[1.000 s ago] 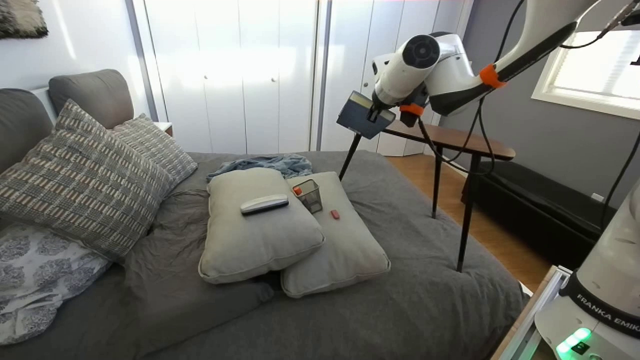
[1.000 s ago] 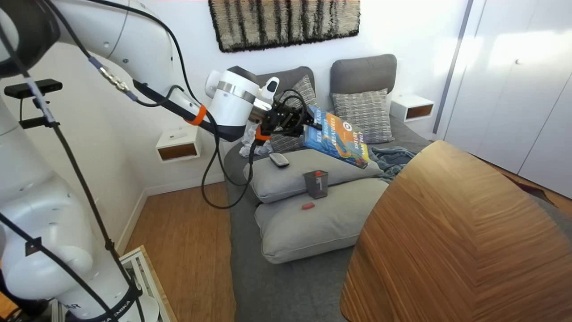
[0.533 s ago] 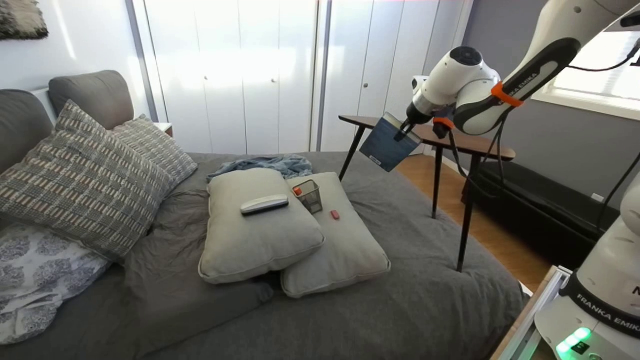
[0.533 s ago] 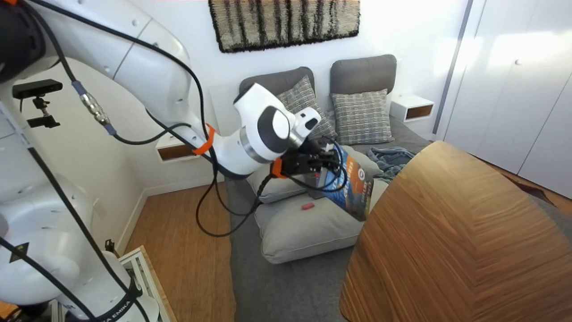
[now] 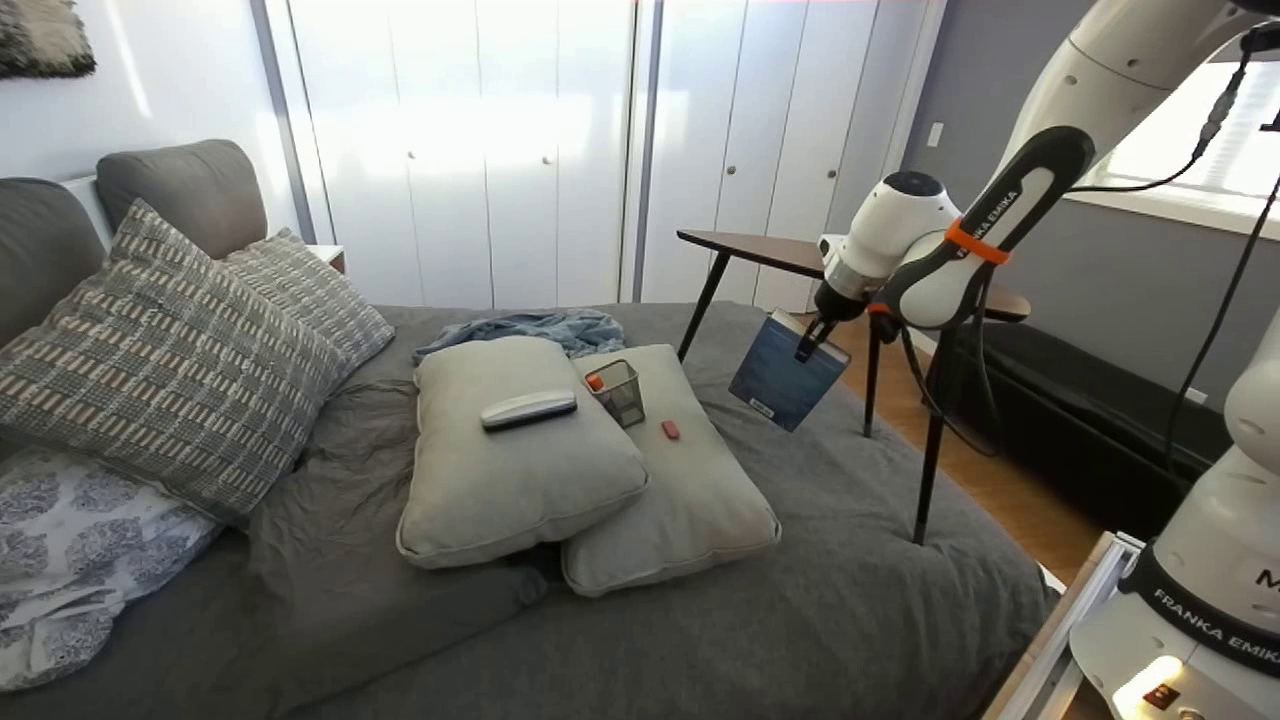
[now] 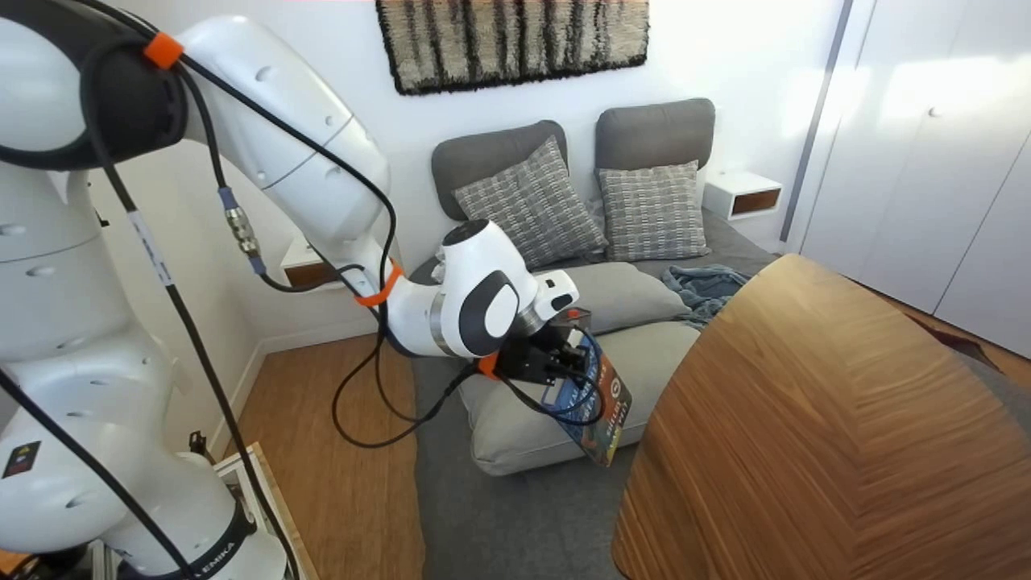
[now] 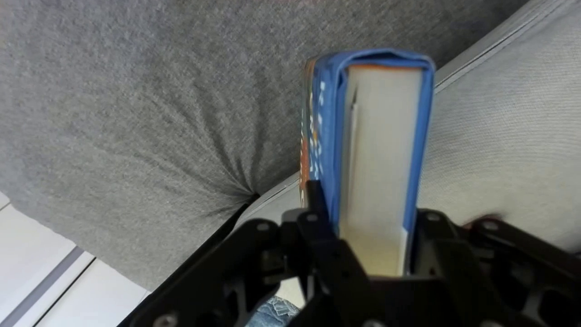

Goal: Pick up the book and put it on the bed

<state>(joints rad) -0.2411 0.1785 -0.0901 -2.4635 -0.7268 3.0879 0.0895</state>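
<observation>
One blue book (image 5: 783, 380) — cream-paged, white-lettered, tilted, pinched in the claw (image 7: 372, 204)

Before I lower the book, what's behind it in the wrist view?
The bed and a cushion, whose edge runs behind the book. What lies directly behind is covered by the book and, lower down, the end effector.
</observation>
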